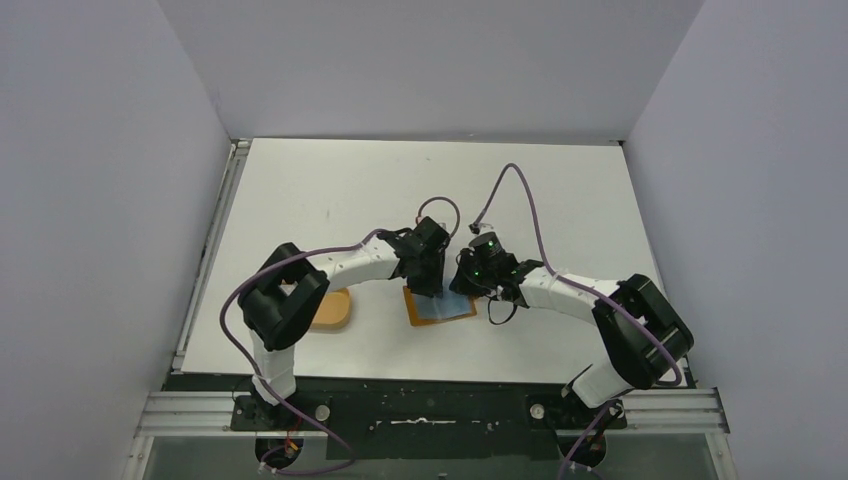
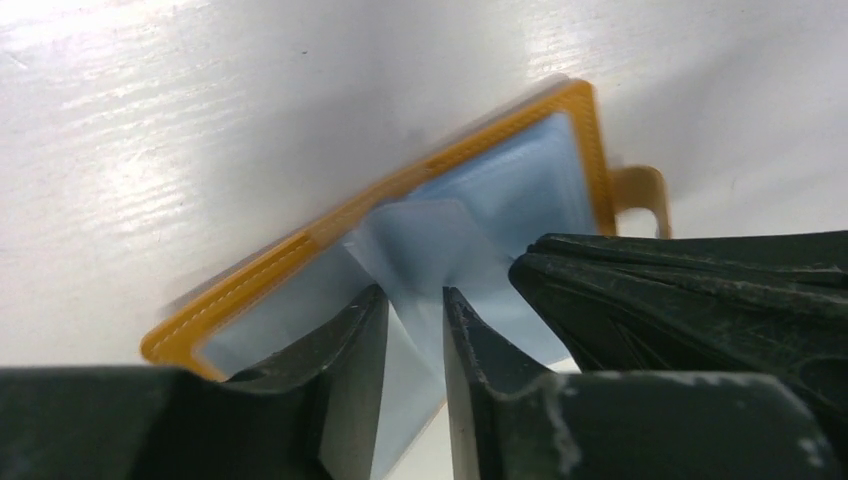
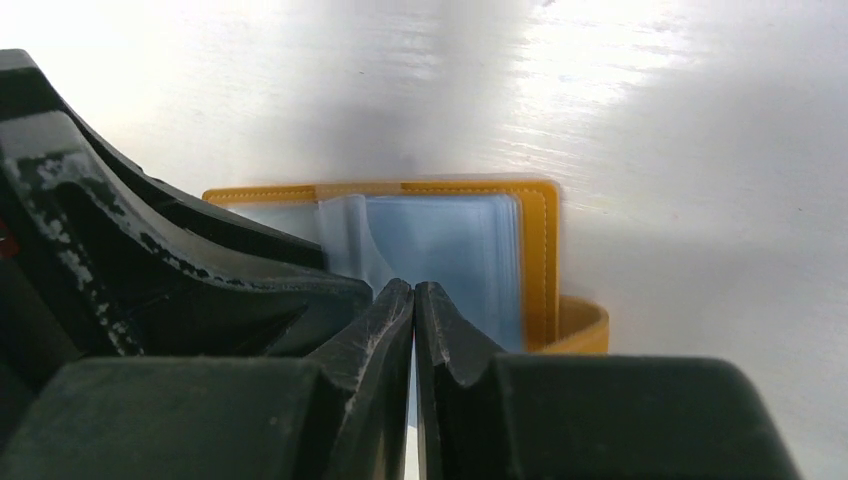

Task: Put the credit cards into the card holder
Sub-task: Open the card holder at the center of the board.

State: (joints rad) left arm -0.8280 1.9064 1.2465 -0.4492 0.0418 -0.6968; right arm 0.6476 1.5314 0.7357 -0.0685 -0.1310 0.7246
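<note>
The card holder (image 1: 443, 309) lies open on the white table, with a tan-orange rim (image 2: 300, 246) and pale blue plastic sleeves (image 3: 450, 245) inside. Its closure tab (image 2: 640, 192) sticks out at one side. My left gripper (image 2: 415, 297) hangs over the sleeves, jaws a little apart. A thin pale blue-white sheet, which looks like one of the sleeves (image 2: 412, 350), runs loose through the gap. My right gripper (image 3: 414, 288) is shut tip to tip just above the sleeves; whether it nips a sleeve I cannot tell. In the top view both grippers (image 1: 432, 288) (image 1: 468, 284) meet over the holder.
An orange oval tray (image 1: 333, 310) sits left of the holder, partly behind my left arm. Grey walls close in the table on three sides. A metal rail (image 1: 212, 250) runs along the left edge. Cables loop above both wrists.
</note>
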